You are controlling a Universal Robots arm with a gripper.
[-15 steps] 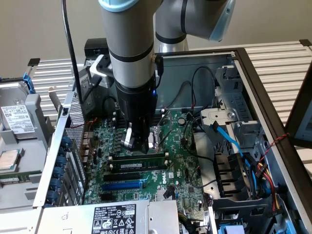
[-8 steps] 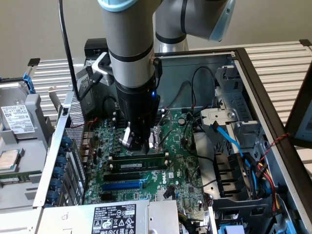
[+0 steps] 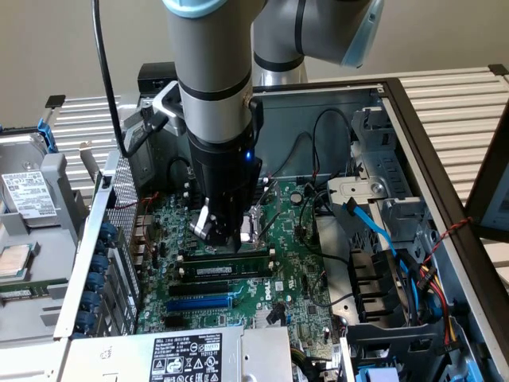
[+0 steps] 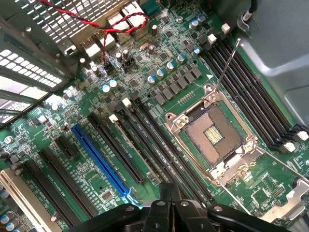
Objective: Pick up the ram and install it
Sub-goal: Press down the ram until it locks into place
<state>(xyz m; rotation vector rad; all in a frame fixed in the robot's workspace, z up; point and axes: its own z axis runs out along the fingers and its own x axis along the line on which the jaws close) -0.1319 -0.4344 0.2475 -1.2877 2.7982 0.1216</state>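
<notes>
The ram (image 3: 227, 269) is a long thin green stick with dark chips and a small white label. In the exterior view it stands on edge in a black memory slot on the motherboard (image 3: 302, 270), inside the open computer case. My gripper (image 3: 227, 237) hangs straight down just above and behind the ram; I cannot tell whether they touch. In the wrist view the gripper (image 4: 166, 191) is shut, its dark fingers pressed together with nothing visible between them, over the long black memory slots (image 4: 145, 140) beside the bare CPU socket (image 4: 212, 135).
A blue expansion slot (image 3: 199, 302) lies just in front of the ram's slot. The power supply (image 3: 187, 354) is at the front. A drive cage with blue and black cables (image 3: 374, 231) crowds the exterior view's right. Metal case walls (image 3: 429, 143) ring the board. A hard drive (image 3: 28, 199) sits outside, left.
</notes>
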